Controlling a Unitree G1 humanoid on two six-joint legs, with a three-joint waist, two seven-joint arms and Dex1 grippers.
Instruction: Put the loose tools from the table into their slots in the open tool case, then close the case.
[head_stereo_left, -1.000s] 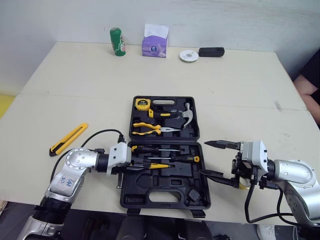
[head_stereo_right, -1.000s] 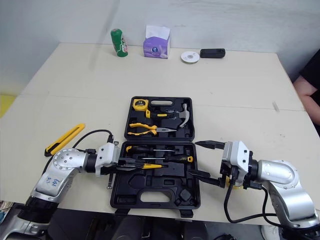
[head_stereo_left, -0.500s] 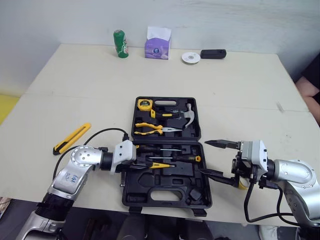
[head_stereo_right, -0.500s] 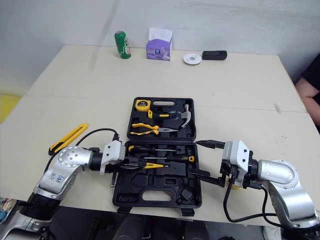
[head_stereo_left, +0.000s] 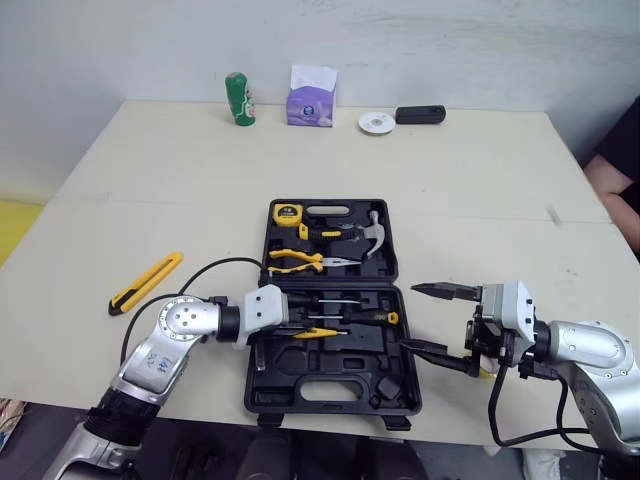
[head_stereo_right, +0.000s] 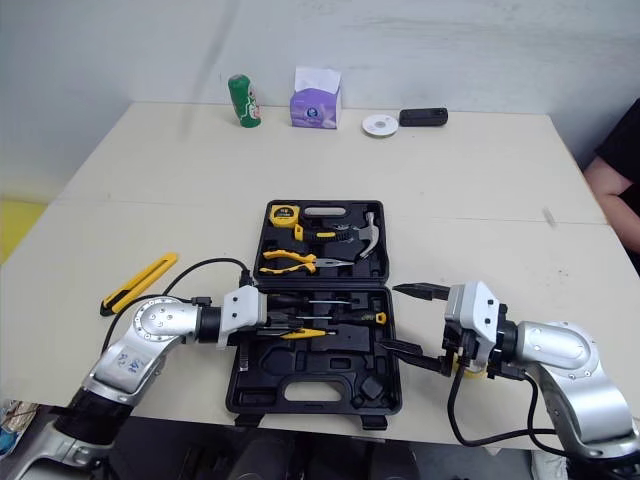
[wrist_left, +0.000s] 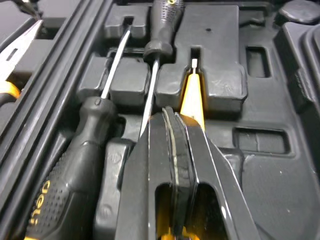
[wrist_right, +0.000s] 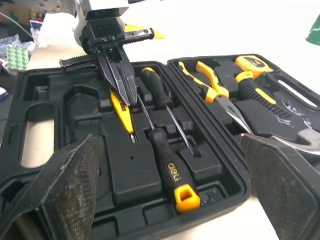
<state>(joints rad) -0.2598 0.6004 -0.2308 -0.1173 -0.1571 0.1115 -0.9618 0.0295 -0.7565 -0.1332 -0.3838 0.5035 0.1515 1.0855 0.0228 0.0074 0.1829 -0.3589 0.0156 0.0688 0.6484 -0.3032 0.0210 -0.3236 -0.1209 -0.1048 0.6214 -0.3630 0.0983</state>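
The black tool case (head_stereo_left: 330, 396) lies open in front of me. Its far half holds a tape measure (head_stereo_left: 287, 211), pliers (head_stereo_left: 300, 259) and a hammer (head_stereo_left: 368, 233). Its near half holds two black screwdrivers (head_stereo_left: 335, 297) and a slim yellow tool (head_stereo_left: 320, 333). My left gripper (head_stereo_left: 296, 324) is shut, lying low over the yellow tool (wrist_left: 192, 97), fingertips pressed together (wrist_left: 170, 117). My right gripper (head_stereo_left: 411, 317) hangs wide open just right of the case, holding nothing. A yellow utility knife (head_stereo_left: 146, 282) lies loose on the table to the left.
Along the far edge stand a green can (head_stereo_left: 237, 98), a purple tissue box (head_stereo_left: 312, 97), a white disc (head_stereo_left: 377, 122) and a black device (head_stereo_left: 420, 114). A person's arm (head_stereo_left: 612, 170) shows at the right edge. The left arm's cable (head_stereo_left: 215, 268) loops beside the case.
The camera has shifted a little. My left gripper has slid rightward, further into the case along the yellow tool. The right gripper has stayed where it was, still open.
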